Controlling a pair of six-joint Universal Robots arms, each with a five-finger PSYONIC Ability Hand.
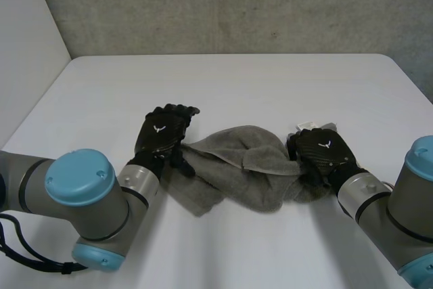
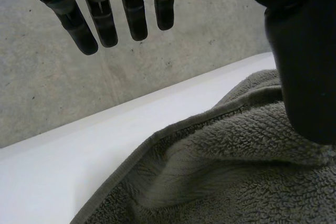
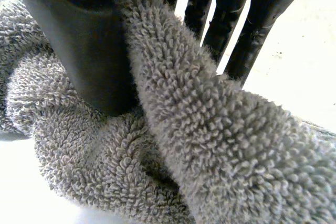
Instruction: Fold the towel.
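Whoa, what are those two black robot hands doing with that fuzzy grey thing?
They are working on a grey towel, which lies bunched up and not yet folded on the white table. The right robot hand has a fold at the towel's right end caught between its thumb and fingers. The left robot hand is at the towel's left end, fingers straight out and its thumb over the cloth.

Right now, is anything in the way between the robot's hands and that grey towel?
Nothing visible is. The left hand hovers over the left end of the towel, thumb above the cloth; the right hand pinches a fold at its right end between thumb and fingers.
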